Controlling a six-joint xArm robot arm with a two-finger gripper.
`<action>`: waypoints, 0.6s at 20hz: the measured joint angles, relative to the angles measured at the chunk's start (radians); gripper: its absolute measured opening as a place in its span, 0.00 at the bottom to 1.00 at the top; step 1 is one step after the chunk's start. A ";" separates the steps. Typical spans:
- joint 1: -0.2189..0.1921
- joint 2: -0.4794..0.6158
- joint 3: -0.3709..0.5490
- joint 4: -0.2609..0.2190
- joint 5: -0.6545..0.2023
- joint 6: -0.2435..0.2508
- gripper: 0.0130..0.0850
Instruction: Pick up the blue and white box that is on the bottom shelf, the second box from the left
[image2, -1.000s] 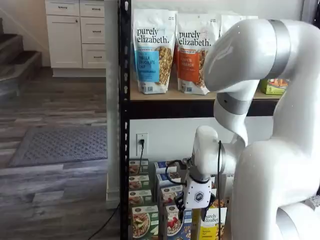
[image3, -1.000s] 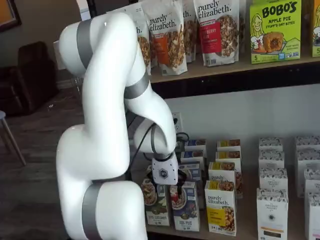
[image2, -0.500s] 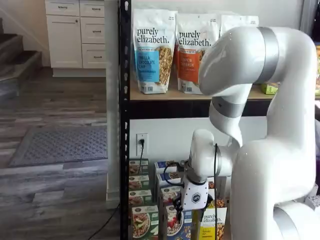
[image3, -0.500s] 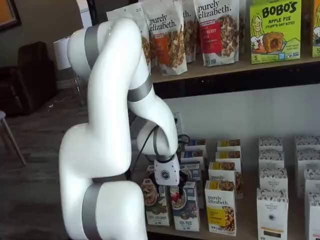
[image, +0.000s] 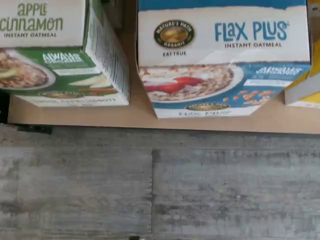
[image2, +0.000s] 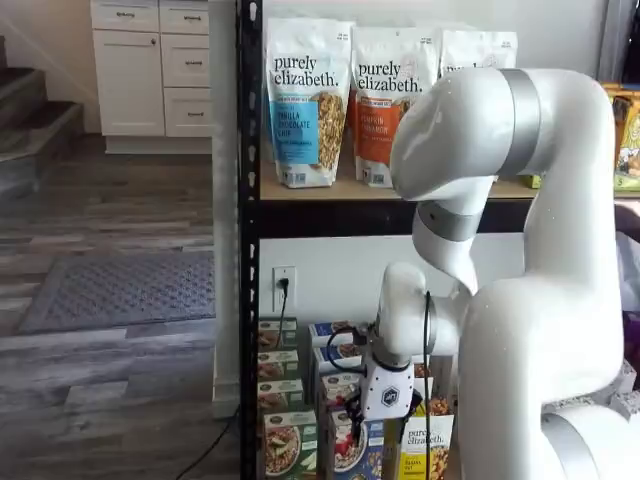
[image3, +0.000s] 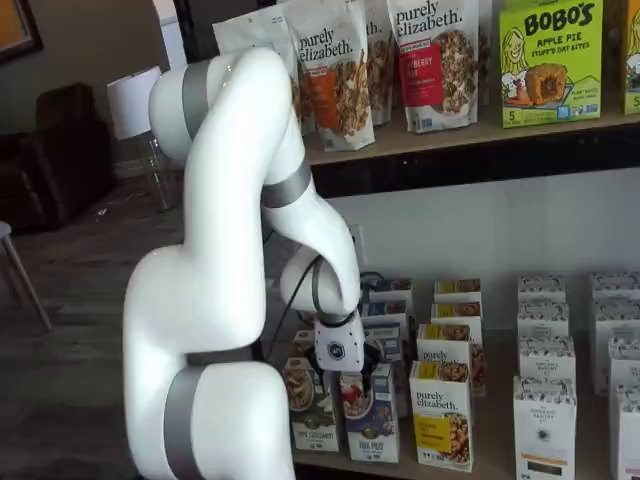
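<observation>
Blue-fronted, the blue and white box is standing at the front edge of the bottom shelf, directly below the gripper, whose finger spacing cannot be determined visually.

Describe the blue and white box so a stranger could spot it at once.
Find the black rack's bottom shelf and its front row of small boxes. The blue and white box stands under the gripper, between a green apple cinnamon box and a yellow purely elizabeth box. It alone reads Flax Plus.
</observation>
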 joint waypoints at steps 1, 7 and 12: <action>-0.001 0.007 -0.007 -0.003 0.001 0.002 1.00; -0.007 0.047 -0.054 -0.022 0.011 0.016 1.00; -0.007 0.077 -0.089 -0.036 0.016 0.028 1.00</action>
